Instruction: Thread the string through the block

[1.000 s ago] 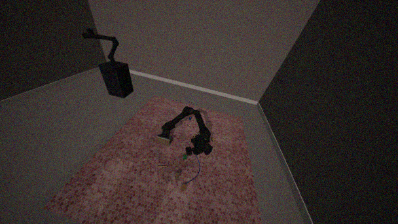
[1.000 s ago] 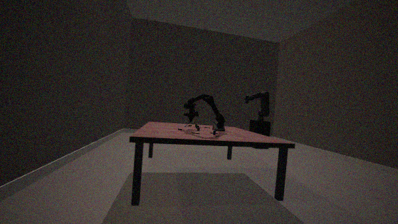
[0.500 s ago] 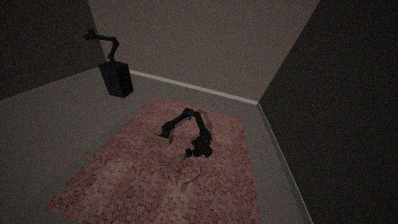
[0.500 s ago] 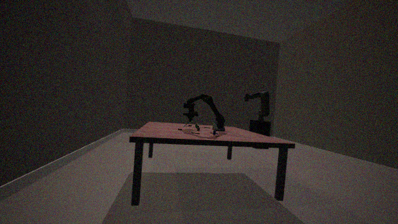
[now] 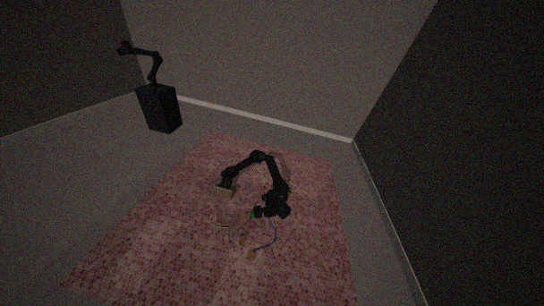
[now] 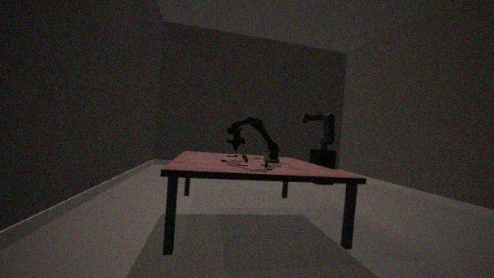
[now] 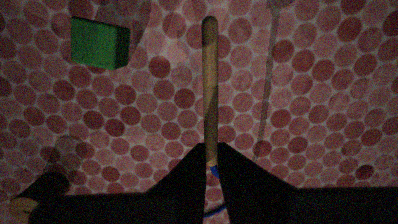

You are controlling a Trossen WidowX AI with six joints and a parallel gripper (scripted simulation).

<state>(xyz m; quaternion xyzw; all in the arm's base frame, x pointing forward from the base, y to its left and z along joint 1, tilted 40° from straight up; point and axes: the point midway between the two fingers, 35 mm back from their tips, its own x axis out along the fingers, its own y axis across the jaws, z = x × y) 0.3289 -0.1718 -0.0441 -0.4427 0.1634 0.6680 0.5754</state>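
My gripper (image 7: 211, 149) (image 6: 236, 150) is shut on the stick's string end, above the table. The thin wooden stick (image 7: 210, 75) points away from the fingers, its far tip dark. The blue string (image 7: 216, 210) (image 5: 276, 235) trails from the stick and curves to the round yellowish button (image 5: 251, 256) on the table. A green block (image 7: 92, 44) (image 5: 252, 215) is left of the stick in the wrist view, apart from it. No hole shows on its visible faces. In the top view the arm hides the fingertips and the held stick.
A loose thin stick (image 5: 222, 226) lies left of the string in the top view. A dark object (image 7: 51, 184) with a tan part is at the lower left of the wrist view, partly hidden. Other small objects are too dark to identify. A second arm (image 5: 154, 67) stands on a pedestal off the table.
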